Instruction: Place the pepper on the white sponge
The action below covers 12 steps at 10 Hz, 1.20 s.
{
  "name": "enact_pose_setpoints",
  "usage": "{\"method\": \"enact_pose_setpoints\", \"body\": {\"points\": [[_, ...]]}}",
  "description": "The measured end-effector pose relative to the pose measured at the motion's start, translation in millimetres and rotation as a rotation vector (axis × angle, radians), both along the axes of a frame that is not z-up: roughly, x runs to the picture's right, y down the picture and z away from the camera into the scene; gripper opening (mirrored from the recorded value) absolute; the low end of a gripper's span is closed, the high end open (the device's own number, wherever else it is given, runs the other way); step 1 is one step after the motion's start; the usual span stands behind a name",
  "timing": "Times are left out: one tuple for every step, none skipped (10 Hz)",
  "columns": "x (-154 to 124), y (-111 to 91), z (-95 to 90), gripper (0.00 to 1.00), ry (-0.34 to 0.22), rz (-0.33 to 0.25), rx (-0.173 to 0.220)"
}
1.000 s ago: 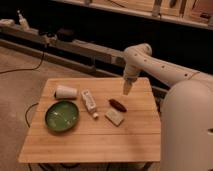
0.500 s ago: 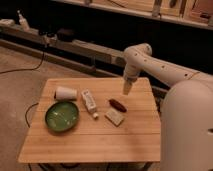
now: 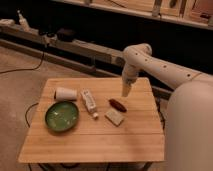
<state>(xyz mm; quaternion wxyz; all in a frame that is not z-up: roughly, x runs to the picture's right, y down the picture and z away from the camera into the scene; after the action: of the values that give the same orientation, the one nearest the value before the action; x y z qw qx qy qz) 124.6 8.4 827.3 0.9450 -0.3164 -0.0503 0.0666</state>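
flat cream square sponge (image 3: 115, 117) on the wooden desk (image 3: 95, 142), glossy dark red-brown pepper (image 3: 118, 104) just behind it, end effector (image 3: 125, 92) pointing down, hanging just past the pepper, honestly can't tell if it's apart or together, white arm (image 3: 160, 67) bent in from the right

Gripper (image 3: 125, 93) hangs just past the pepper (image 3: 118, 104), nothing in between. Bottle (image 3: 89, 101) crowds the sponge's (image 3: 115, 117) left; its right and near sides are open.

A pale wooden slatted worktop (image 3: 135, 142) carries a white cup (image 3: 65, 93) on its side at far left, a round green bowl (image 3: 62, 116) nearer, and a white tube-shaped bottle (image 3: 89, 101) just right of both. The pincer (image 3: 125, 93) hangs above its far right part.
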Motion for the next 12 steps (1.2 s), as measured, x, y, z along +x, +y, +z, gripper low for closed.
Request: {"method": "enact_pose_setpoints", "body": {"points": [[-3,2,-3.2,0.62,-0.022,-0.018,-0.005],[-3,3,-4.2,0.62,-0.027,-0.022,-0.006],[-3,3,-4.1,0.62,-0.026,-0.023,-0.006],[-3,4,-4.2,0.62,-0.029,-0.026,-0.006],[-9,6,-1.7,0.62,-0.060,-0.034,0.000],[-16,9,0.2,0.62,-0.111,-0.047,0.011],[-24,12,0.9,0.62,-0.173,-0.071,0.028],[-30,15,0.3,0.62,-0.231,-0.105,0.043],[-37,19,-1.3,0.62,-0.303,-0.151,0.063],[-41,22,-2.2,0.62,-0.347,-0.179,0.076],[-44,23,-2.7,0.62,-0.367,-0.192,0.083],[-45,24,-3.1,0.62,-0.378,-0.198,0.086]]}}
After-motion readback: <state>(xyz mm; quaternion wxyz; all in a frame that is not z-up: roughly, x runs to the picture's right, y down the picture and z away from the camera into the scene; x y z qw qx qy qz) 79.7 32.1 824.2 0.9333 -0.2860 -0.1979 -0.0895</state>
